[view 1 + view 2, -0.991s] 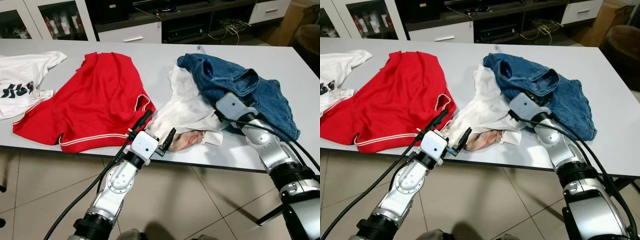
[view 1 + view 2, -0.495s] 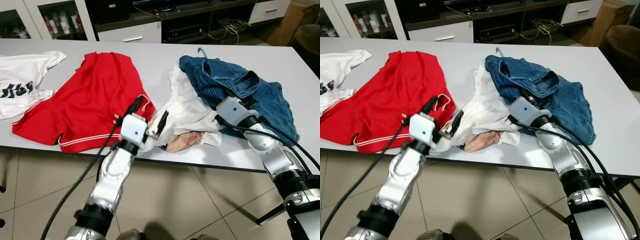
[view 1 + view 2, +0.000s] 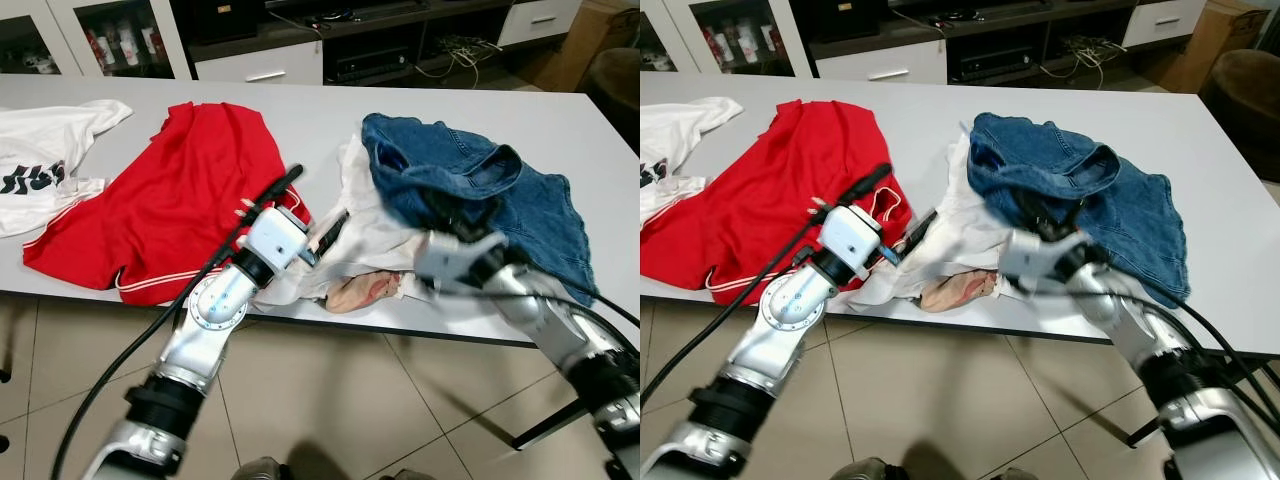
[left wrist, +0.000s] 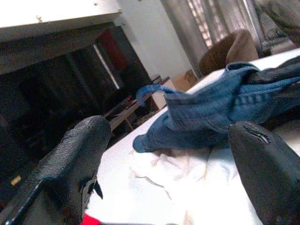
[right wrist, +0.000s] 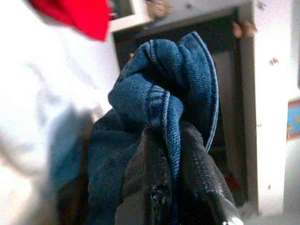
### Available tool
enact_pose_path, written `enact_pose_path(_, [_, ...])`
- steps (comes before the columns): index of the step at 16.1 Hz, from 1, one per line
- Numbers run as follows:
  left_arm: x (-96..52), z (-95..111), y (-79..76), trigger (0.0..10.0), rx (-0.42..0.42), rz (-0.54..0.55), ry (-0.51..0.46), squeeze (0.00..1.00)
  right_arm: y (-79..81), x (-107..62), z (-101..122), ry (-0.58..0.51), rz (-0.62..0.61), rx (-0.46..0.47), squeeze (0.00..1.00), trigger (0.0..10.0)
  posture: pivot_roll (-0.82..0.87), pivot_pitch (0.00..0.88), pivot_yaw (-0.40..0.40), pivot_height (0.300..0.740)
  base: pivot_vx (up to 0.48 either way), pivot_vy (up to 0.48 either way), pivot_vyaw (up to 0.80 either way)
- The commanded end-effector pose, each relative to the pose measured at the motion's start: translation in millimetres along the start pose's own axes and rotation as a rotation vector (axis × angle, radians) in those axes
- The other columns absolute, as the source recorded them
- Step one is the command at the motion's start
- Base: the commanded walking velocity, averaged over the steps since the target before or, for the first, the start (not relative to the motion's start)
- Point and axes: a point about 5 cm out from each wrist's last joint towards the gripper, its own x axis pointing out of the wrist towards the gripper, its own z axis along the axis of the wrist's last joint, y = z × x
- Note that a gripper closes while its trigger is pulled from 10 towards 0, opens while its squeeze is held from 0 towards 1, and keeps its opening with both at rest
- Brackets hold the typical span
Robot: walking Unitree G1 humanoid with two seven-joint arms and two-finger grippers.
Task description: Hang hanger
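Note:
A blue denim garment point(image 3: 530, 200) lies crumpled on the grey table point(image 3: 310, 105), partly over a white garment point(image 3: 375, 215). My right gripper point(image 3: 440, 212) is shut on a fold of the denim point(image 5: 159, 93), and its fingers point(image 5: 154, 187) pinch the cloth and hold it raised. My left gripper point(image 3: 312, 205) stands open just above the white garment's left side, next to the red shirt. In the left wrist view the white cloth and denim lie beyond its open fingers point(image 4: 70, 159), and a curved blue piece point(image 4: 147, 90) sticks out at the denim's far edge. The hanger's body is hidden.
A red shirt point(image 3: 180, 190) is spread at the table's left, with a white printed shirt point(image 3: 40, 160) beside it. A pinkish cloth point(image 3: 360, 292) hangs at the front edge. Cabinets point(image 3: 260, 65) stand behind the table, a brown chair point(image 3: 1245, 85) to the right.
My right gripper has pulled the denim fold up and towards the front, bunching the garment. My left gripper has risen over the white garment. The light blue hook at the denim's far edge is still in sight.

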Motion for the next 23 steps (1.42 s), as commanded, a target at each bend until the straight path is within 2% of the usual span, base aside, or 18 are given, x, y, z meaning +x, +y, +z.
enact_pose_path(1, [4.1,6,8.9,10.0,0.073,-0.037,-0.019,0.0,-2.9,0.0,5,-0.057,-0.013,-0.091,0.0,0.0,-0.05,0.0,0.053,0.74,0.0,0.0,0.0])
enact_pose_path(2, [4.7,8,17.4,10.0,0.11,-0.039,-0.019,0.0,-1.5,-2.7,6,-0.089,-0.012,-0.173,0.0,0.0,-0.05,0.0,0.057,0.74,0.0,0.0,0.0])
enact_pose_path(3, [5.2,10,21.4,10.0,0.125,-0.037,-0.021,0.0,-0.1,-4.4,6,-0.103,-0.007,-0.206,0.0,0.0,-0.05,0.0,0.057,0.74,0.0,0.0,0.0])
enact_pose_path(6, [8.7,16,34.7,10.0,0.104,0.001,-0.044,0.0,10.2,-10.2,1,-0.113,0.037,-0.232,0.0,0.0,-0.05,0.0,0.059,0.74,0.0,0.0,0.0])
enact_pose_path(7, [8.8,14,30.2,10.0,0.044,0.021,-0.044,0.0,10.6,-7.5,-1,-0.08,0.039,-0.132,0.0,10.0,-0.05,0.0,0.06,0.74,0.0,0.0,0.0])
enact_pose_path(8, [8.4,11,22.4,10.0,-0.018,0.034,-0.043,0.0,11.6,-6.2,0,-0.075,0.047,-0.029,0.15,10.0,-0.05,0.0,0.059,0.74,0.0,0.0,0.0])
enact_pose_path(9, [7.7,10,13.3,10.0,-0.071,0.041,-0.044,0.0,13.2,-7.8,1,-0.091,0.059,0.028,1.0,10.0,-0.05,0.0,0.058,0.74,0.0,0.0,0.0])
enact_pose_path(11, [6.7,9,2.2,10.0,-0.127,0.049,-0.045,0.0,17.3,-9.9,-2,-0.066,0.102,0.096,1.0,10.0,-0.05,0.0,0.057,0.74,0.0,0.0,0.0])
enact_pose_path(12, [5.9,8,-3.6,10.0,-0.161,0.055,-0.044,0.0,18.8,-11.1,-7,-0.02,0.122,0.179,1.0,10.0,-0.05,0.0,0.054,0.74,0.0,0.0,0.0])
enact_pose_path(13, [5.5,8,-5.2,10.0,-0.175,0.059,-0.043,0.0,19.4,-11.4,-9,0.002,0.133,0.219,1.0,10.0,-0.05,0.0,0.053,0.74,0.0,0.0,0.0])
enact_pose_path(14, [4.4,7,-5.5,10.0,-0.22,0.089,-0.042,0.0,21.2,-14.1,-9,0.013,0.163,0.308,0.0,10.0,-0.05,0.0,0.052,0.74,0.0,0.0,0.0])
enact_pose_path(16, [3.2,6,-4.6,10.0,-0.287,0.131,-0.038,0.0,22.3,-17.9,-6,-0.014,0.182,0.412,0.0,10.0,-0.05,0.0,0.051,0.74,0.0,0.0,0.0])
enact_pose_path(17, [2.4,4,-6.1,10.0,-0.345,0.157,-0.03,0.0,19.4,-19.2,-5,-0.013,0.156,0.488,1.0,10.0,-0.06,0.0,0.05,0.74,0.0,0.0,0.0])
enact_pose_path(18, [1.9,2,-7.4,10.0,-0.393,0.18,-0.024,0.0,16.2,-19.3,-7,0.007,0.131,0.533,1.0,10.0,-0.06,0.0,0.05,0.74,0.0,0.0,0.0])
enact_pose_path(20, [1.5,1,-8.6,10.0,-0.436,0.201,-0.017,0.0,13.2,-19.5,-9,0.024,0.117,0.577,0.98,10.0,-0.06,0.0,0.049,0.74,0.0,0.0,0.0])
enact_pose_path(21, [0.6,-3,-11.7,10.0,-0.494,0.22,0.001,0.0,8.9,-21.1,-8,0.021,0.106,0.674,0.0,10.0,-0.07,0.0,0.048,0.74,0.0,0.0,0.0])
enact_pose_path(22, [-0.1,-5,-14.5,10.0,-0.539,0.234,0.016,0.0,3.8,-23.1,-7,0.0,0.097,0.774,0.0,10.0,-0.07,0.0,0.045,0.74,0.0,0.0,0.0])
enact_pose_path(23, [-0.6,-6,-16.0,10.0,-0.563,0.243,0.022,0.0,0.8,-25.2,-5,-0.017,0.1,0.82,0.0,10.0,-0.07,0.0,0.044,0.74,0.0,0.0,0.0])
